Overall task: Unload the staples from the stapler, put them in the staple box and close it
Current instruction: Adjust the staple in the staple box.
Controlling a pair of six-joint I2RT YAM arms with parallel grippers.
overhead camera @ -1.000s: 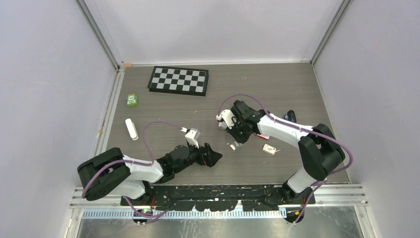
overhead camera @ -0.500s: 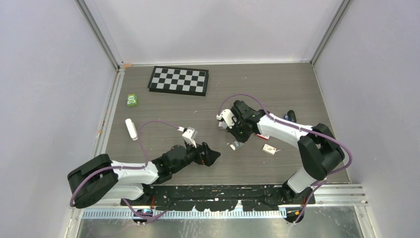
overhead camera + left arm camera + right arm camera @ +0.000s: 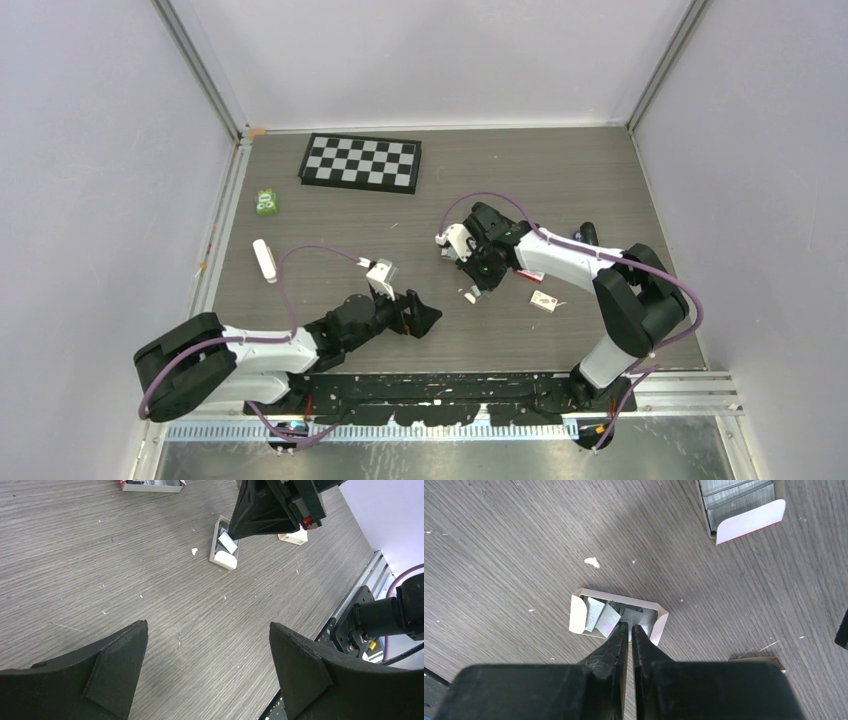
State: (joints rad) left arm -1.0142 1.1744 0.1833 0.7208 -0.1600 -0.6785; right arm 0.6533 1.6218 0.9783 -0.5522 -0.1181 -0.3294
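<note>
A small open white box (image 3: pixel 579 615) holds several loose strips of staples (image 3: pixel 608 620); it lies mid-table (image 3: pixel 470 295) and shows far off in the left wrist view (image 3: pixel 223 557). My right gripper (image 3: pixel 630 625) hangs shut just above the box's near edge, and nothing shows between its fingertips. My left gripper (image 3: pixel 208 625) is open and empty over bare table, left of the box (image 3: pixel 425 318). A dark object (image 3: pixel 587 236), apparently the stapler, lies partly hidden behind the right forearm.
A second box full of staple strips (image 3: pixel 739 500) lies beyond the white one. A small flat carton (image 3: pixel 544 301) sits to its right. Chessboard (image 3: pixel 360 162) at the back, a green item (image 3: pixel 267 203) and a white stick (image 3: pixel 264 260) on the left.
The right gripper's jaws have closed the last small gap while staying over the box. The left arm has pulled back slightly toward its base, with its jaws still wide.
</note>
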